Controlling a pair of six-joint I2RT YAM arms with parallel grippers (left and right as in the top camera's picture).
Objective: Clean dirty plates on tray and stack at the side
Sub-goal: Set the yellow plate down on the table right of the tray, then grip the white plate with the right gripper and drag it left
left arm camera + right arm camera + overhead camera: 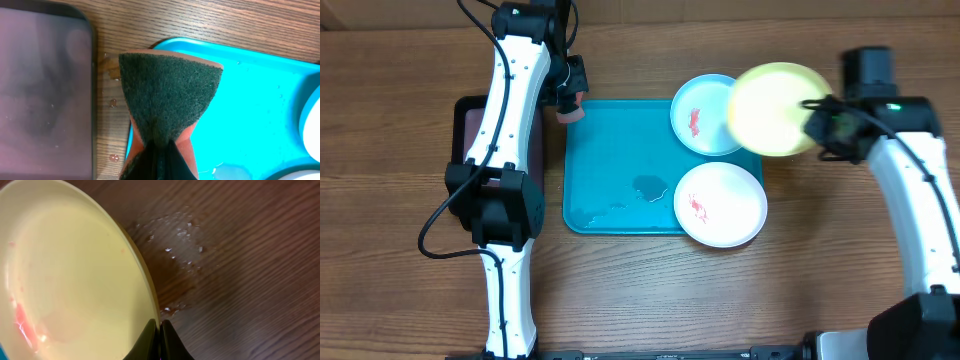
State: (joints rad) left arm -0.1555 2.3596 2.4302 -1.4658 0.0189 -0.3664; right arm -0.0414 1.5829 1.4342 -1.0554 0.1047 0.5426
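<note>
Wood-grain table (390, 120), glossy tray (610, 150), round plates (720, 205)

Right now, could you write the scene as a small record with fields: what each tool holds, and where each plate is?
left tool: shut on a green-faced sponge, over the upper-left corner of the turquoise tray
right tool: shut on the rim of the yellow plate
yellow plate: held up at the tray's right side, red smear inside
blue plate: tray's upper-right corner, red smear
white plate: tray's lower-right corner, red smear
water puddle: near the tray's middle
black tray: left of the turquoise tray
</note>
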